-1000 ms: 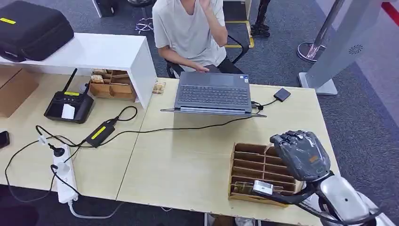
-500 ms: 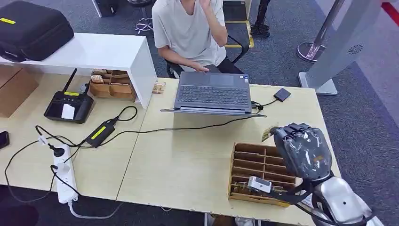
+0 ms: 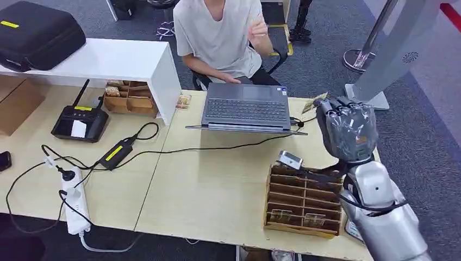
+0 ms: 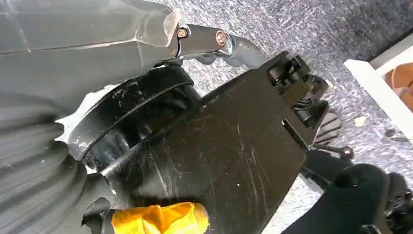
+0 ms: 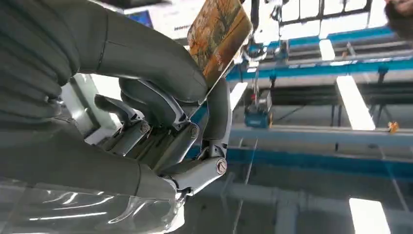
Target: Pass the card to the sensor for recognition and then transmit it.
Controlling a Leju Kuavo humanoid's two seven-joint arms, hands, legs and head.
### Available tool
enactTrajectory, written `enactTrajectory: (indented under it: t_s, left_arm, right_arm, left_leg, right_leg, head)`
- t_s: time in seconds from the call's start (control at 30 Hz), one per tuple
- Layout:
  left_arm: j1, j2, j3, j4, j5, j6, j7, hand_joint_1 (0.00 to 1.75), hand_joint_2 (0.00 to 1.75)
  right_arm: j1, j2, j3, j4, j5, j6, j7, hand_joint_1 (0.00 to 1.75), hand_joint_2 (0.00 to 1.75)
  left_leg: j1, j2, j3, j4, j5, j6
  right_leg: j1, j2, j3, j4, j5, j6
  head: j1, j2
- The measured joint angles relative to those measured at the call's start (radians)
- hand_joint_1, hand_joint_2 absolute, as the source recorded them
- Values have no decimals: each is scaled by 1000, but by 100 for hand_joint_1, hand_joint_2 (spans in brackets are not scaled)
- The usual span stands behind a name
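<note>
My right hand (image 3: 348,128) is raised over the table's far right, past the laptop's right corner. It pinches a patterned card (image 3: 314,103) between thumb and fingers. In the right wrist view the card (image 5: 219,36) sticks up out of the fingers (image 5: 156,73). The small black sensor on its cable is hidden behind the hand and card; its cable (image 3: 298,122) runs out from the laptop. My left hand (image 4: 97,29) hangs low with a finger (image 4: 214,41) stretched out and nothing in it.
A slotted wooden card box (image 3: 301,201) stands at the near right edge with cards (image 3: 282,216) in its front slots. A person (image 3: 217,32) sits behind the open laptop (image 3: 245,106). A power strip (image 3: 73,198), a controller (image 3: 80,120) and cables lie on the left.
My right hand has lifted from over the card box and travelled to the table's far right, carrying the card. The person's raised hand has shifted a little.
</note>
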Motion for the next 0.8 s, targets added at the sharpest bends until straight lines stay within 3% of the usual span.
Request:
enactTrajectory:
  t_s: [0.1, 0.3, 0.8]
  left_arm:
    - [-4, -5, 0, 0, -29, 0, 6, 0, 175]
    - [-8, -8, 0, 0, -61, -1, 15, 0, 175]
    - [-9, -8, 0, 0, -67, -2, 16, 0, 175]
  right_arm:
    - [-75, 36, -11, 136, 39, -48, 0, 175, 175]
    - [-195, 81, -25, 358, 112, -58, 18, 175, 175]
    - [-243, 108, -24, 484, 119, -61, 40, 175, 175]
  left_leg:
    - [0, 0, -1, 0, 0, 0]
    - [0, -1, -1, 0, 1, 0]
    - [0, -2, -1, 0, 0, 0]
  right_leg:
    - [0, 0, 0, 0, 0, 0]
    - [0, -1, 0, 0, 0, 0]
    - [0, -2, 0, 0, 0, 0]
  head:
    - [0, 0]
    - [0, 0]
    - [0, 0]
